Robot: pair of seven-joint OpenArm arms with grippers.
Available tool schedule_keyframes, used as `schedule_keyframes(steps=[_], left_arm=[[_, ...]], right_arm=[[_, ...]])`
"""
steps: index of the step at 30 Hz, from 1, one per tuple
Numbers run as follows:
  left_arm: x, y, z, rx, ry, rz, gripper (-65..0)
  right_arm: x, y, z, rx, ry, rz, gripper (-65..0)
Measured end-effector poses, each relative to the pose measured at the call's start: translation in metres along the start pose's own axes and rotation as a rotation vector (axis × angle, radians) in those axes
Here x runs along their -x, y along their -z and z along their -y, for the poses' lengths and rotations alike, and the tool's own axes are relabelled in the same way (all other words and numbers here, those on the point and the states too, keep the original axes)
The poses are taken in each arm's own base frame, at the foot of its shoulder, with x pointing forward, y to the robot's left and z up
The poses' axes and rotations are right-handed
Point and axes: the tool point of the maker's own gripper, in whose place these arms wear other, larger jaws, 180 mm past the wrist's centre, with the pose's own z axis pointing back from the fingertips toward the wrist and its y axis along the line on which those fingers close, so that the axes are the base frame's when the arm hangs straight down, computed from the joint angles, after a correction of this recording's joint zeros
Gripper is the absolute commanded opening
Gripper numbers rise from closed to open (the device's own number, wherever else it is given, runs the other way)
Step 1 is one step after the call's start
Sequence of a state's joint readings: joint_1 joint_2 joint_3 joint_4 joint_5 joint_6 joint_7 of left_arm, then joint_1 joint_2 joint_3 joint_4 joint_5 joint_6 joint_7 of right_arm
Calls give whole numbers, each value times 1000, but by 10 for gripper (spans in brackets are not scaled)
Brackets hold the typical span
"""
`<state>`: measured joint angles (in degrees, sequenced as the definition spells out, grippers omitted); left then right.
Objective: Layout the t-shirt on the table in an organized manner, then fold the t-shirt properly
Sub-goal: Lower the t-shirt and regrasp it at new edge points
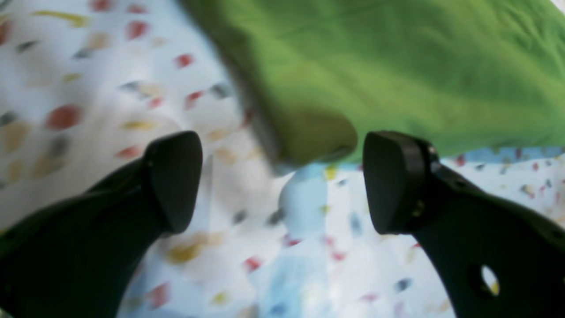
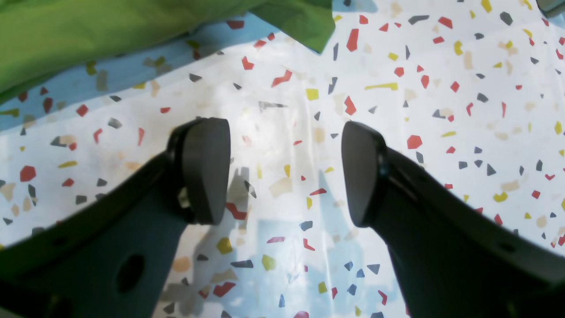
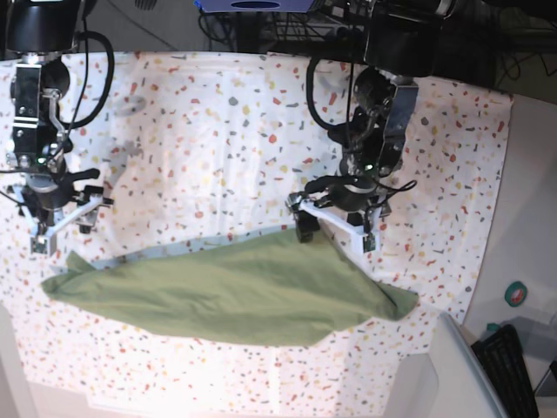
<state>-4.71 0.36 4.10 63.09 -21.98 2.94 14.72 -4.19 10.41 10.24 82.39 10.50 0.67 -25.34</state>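
Apparently unlabelled t-shirt (image 3: 231, 292), table (image 3: 218, 122), blurred

The left end effector (image 3: 334, 223) hangs from its arm over the middle of the surface (image 3: 218, 122), wrist pointing down, its two dark fingers (image 1: 176, 181) spread wide apart with nothing gripped between them. The right end effector (image 3: 59, 219) hangs near the surface's edge on the base view's left, its fingers (image 2: 207, 170) likewise parted and empty. Both arms reach down from the far edge, cables looping along them.
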Motion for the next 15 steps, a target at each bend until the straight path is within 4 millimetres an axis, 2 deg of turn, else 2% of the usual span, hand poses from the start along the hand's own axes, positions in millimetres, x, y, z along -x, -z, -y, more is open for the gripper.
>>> schedule_keyframes(steps=[2,3,4,6,7,9,11,12,15], left_arm=[[2,14,12,5,-36,-25,-160],[4,19,19,13,-35,-44,-216],[6,22,23,19,-32,-56,-301],[1,23,31,33,-22,-47,-564],[1,20,35,44,-19,-56,-650],[-1,8,39,57,-33,-100,-650],[-14,-10,37,68,-53,-118,-650],[-25,-21,33,65,-59,-123,-650],[-88,-57,34,78,-47,-26,-650]], right_arm=[[5,4,3,5,7,-14,-278],[11,6,4,10,8,-33,-278],[15,7,4,10,11,-45,-279],[18,7,5,10,11,-53,-279],[19,7,5,11,11,-54,-279],[20,6,5,12,12,-57,-279],[22,6,7,14,7,-56,-279],[25,5,8,18,3,-63,-279],[35,3,8,16,-1,-86,-279]])
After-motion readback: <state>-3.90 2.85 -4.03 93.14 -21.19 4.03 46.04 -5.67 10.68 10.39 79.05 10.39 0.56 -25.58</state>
